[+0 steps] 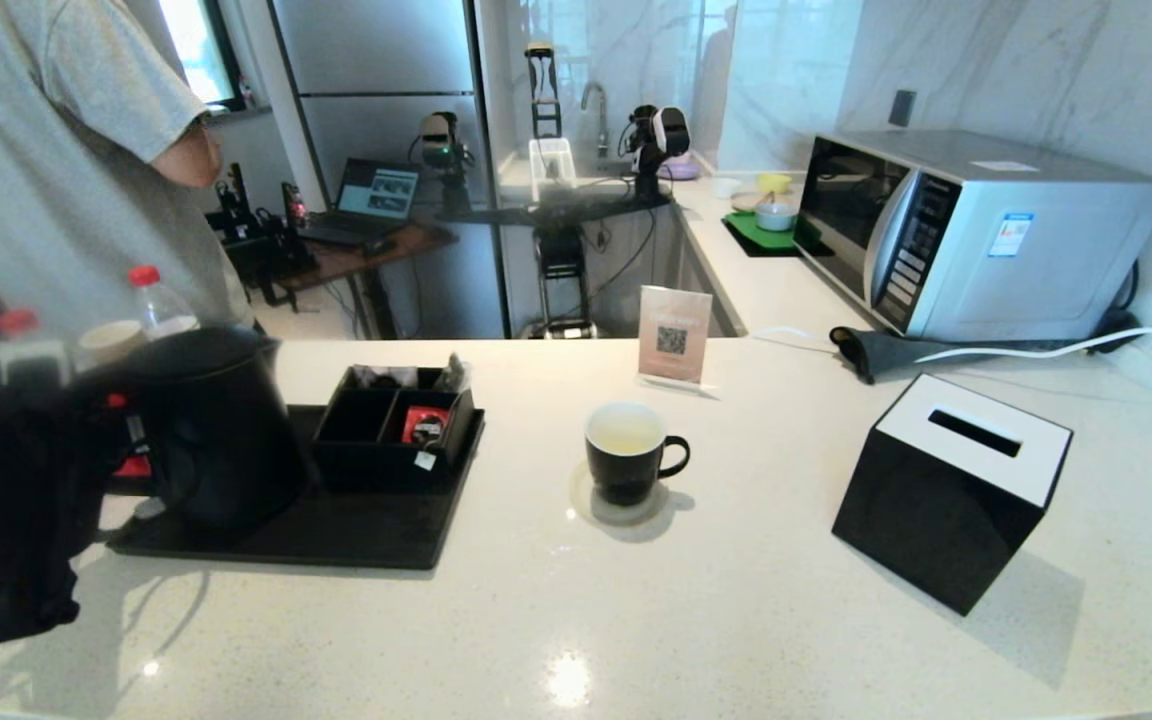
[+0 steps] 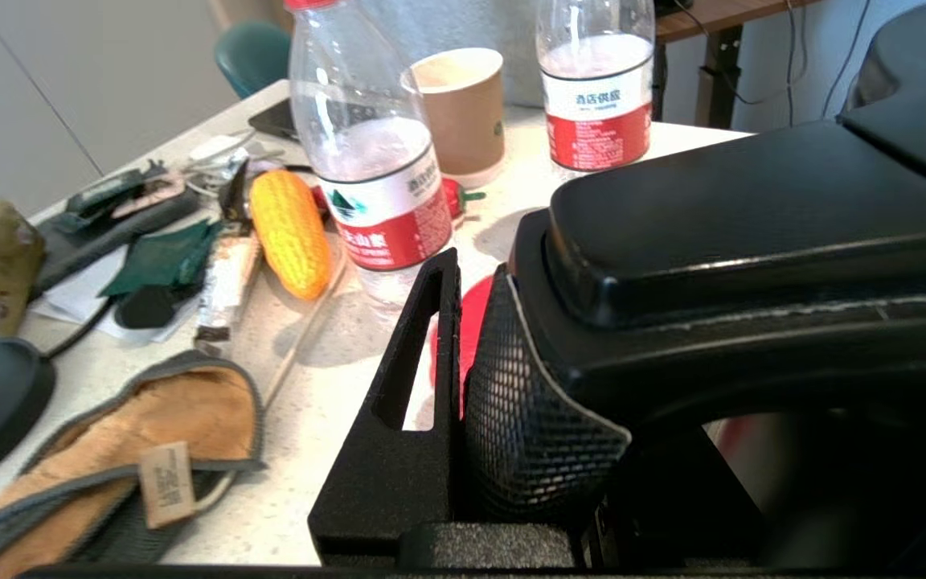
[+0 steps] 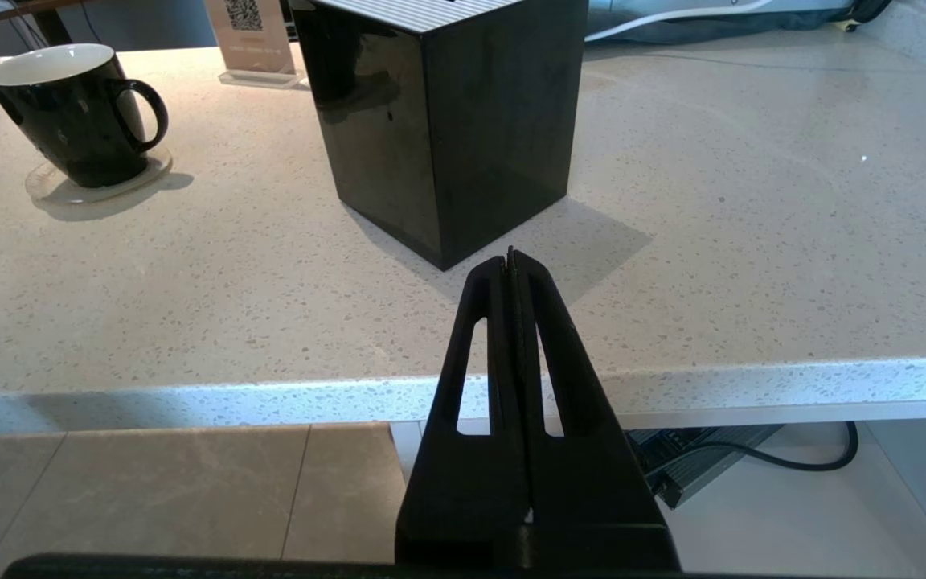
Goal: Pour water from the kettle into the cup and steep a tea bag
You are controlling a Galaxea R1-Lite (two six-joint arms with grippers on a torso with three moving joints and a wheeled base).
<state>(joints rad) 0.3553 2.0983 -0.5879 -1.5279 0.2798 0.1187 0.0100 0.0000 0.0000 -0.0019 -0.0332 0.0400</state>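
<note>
kettle (image 1: 221, 430) on tray (image 1: 356, 535), left of cup (image 1: 626, 452) | we see left gripper (image 2: 463, 378) clamped on its handle | right gripper (image 3: 511, 261) pinched together, holding nothing

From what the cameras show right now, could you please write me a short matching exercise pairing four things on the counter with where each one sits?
Things:
1. kettle
2. cup
3. tissue box
4. microwave

Places:
A. on a round coaster
B. against the marble wall at the far right
C. on the black tray, held by the left pincer
D. near the right front of the counter

Pairs: 1-C, 2-A, 3-D, 4-B
</note>
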